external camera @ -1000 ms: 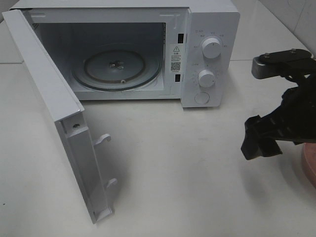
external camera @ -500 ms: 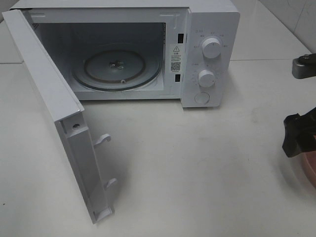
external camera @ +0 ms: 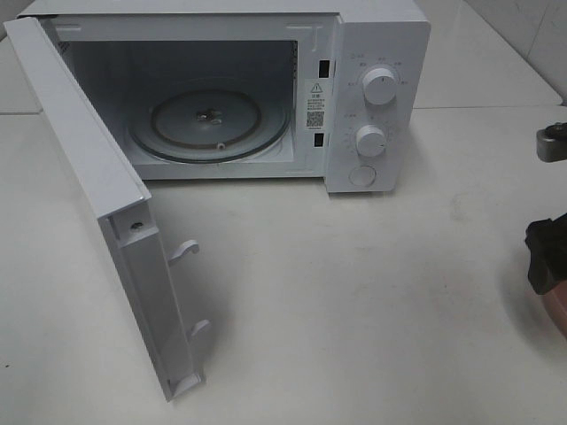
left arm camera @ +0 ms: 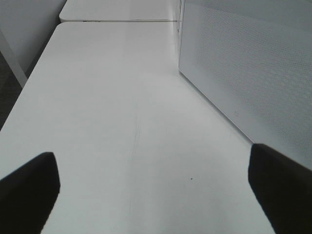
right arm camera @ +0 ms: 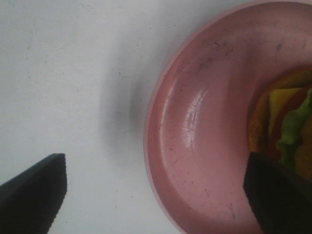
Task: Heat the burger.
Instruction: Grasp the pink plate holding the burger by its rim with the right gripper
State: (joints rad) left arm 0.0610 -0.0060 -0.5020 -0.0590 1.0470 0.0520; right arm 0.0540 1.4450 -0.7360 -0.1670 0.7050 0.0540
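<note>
Centring is needed: the burger [right arm camera: 287, 122], on the plate [right arm camera: 195, 146] at the right of the counter [external camera: 354, 292], should be straddled squarely by the open right gripper [right arm camera: 156, 195]; the left gripper [left arm camera: 156, 190] is open too.

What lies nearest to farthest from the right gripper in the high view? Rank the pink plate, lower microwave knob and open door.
1. Pink plate, right beside the right gripper, at the view's right edge.
2. Lower knob, on the microwave front panel, mid-view.
3. Open door, far left.
</note>
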